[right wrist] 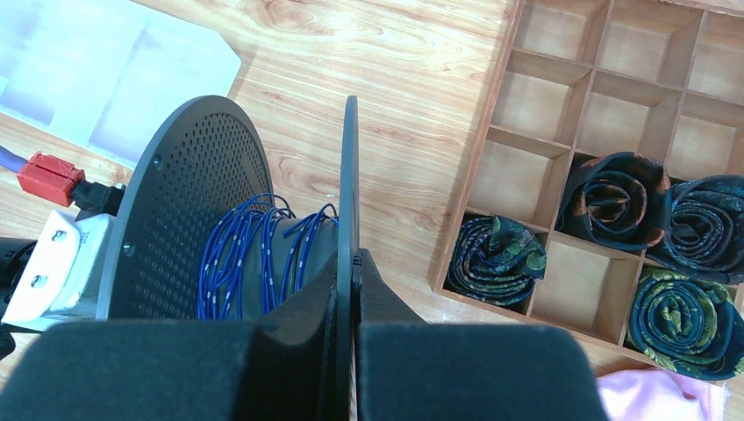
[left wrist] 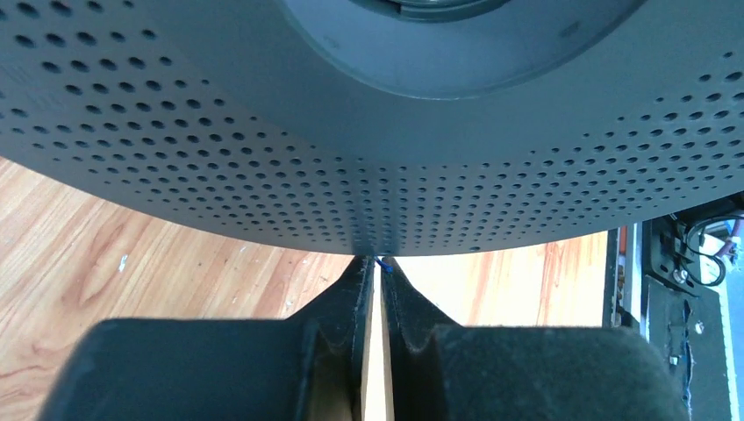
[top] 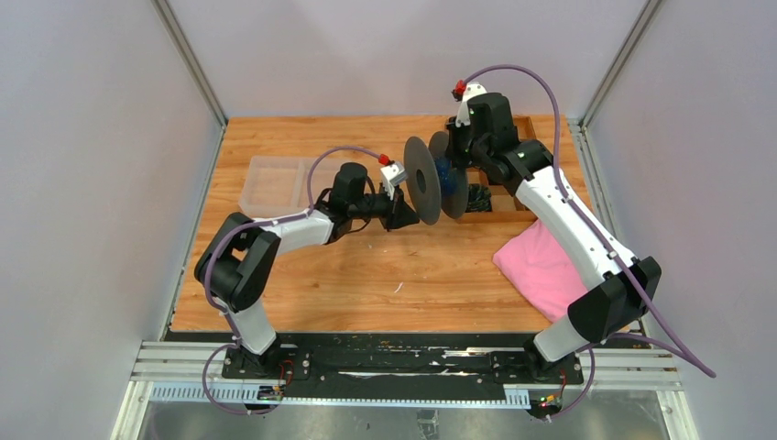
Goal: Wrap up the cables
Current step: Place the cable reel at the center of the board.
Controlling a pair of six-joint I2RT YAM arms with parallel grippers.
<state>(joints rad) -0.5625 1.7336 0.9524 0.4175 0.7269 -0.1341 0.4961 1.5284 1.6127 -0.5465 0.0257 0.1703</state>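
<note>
Gripping the rim of a spool's thin flange (right wrist: 350, 175), the right gripper (right wrist: 353, 260) has its jaws closed flat on that disc's edge, so the spool hangs above the table (top: 366, 266) a little toward 1 o'clock from the middle in the top view. The cable (right wrist: 250, 254) is thin blue wire, wound in loose turns on the hub between the thin flange and a perforated flange (right wrist: 189, 193). The spool's long axis runs roughly 9 to 3 o'clock in the top view, and the turns of wire stand across it. Some strands sit slack and uneven on the hub.

At the 9 o'clock side, the left gripper (left wrist: 379, 263) sits just under the edge of the perforated flange. Its jaws are drawn to a narrow slit, and the tips meet on a speck of blue wire.

Toward 1 to 2 o'clock, a wooden compartment tray (right wrist: 478, 167) lies just beyond the spool, with rolled patterned cloth bundles (right wrist: 496, 259) in several cells. A clear plastic container (top: 273, 183) rests at 10 o'clock and a pink cloth (top: 541, 266) at 4 o'clock, both apart from the spool. From the left wrist view, the perforated flange fills most of the picture and hides the wound wire behind it.
</note>
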